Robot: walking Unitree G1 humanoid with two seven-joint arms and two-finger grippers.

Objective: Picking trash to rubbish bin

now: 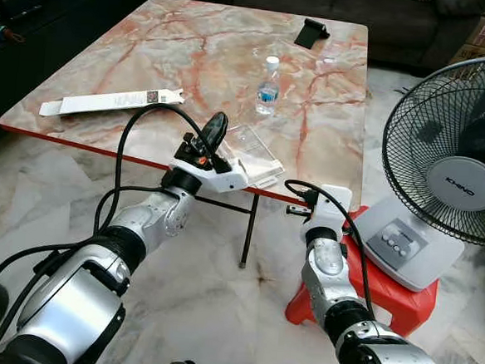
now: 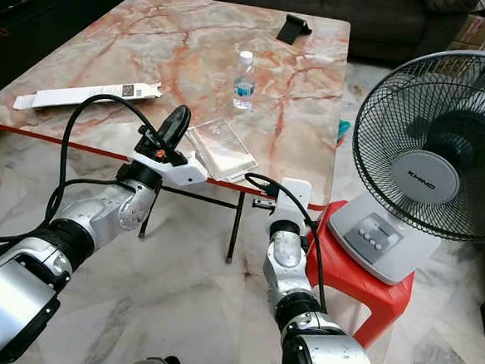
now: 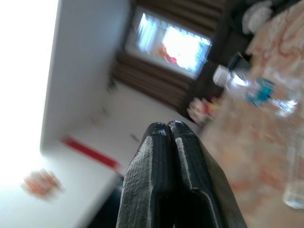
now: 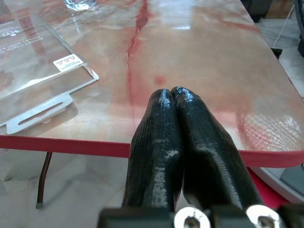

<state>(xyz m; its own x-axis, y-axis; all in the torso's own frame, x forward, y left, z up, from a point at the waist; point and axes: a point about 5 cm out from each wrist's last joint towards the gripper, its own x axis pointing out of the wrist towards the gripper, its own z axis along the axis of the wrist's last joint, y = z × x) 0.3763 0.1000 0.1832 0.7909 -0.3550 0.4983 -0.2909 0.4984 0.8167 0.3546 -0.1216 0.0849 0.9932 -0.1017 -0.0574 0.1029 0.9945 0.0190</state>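
Fingers pressed together on left end effector (image 1: 215, 131), holding nothing, raised over near edge of desk (image 1: 110, 56), tips just beside clear plastic pack (image 1: 253, 154). Right end effector (image 4: 172, 92) also closed and empty, at desk's red front edge, near its right corner. Bottle (image 1: 268, 86) upright mid-desk, beyond pack. Long white box (image 1: 111, 102) flat at left edge. Fan (image 1: 452, 155) on red stool (image 1: 393, 297) to right.

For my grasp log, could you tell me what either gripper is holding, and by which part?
Nothing is held: the left gripper and right gripper both have their fingers pressed shut on nothing.
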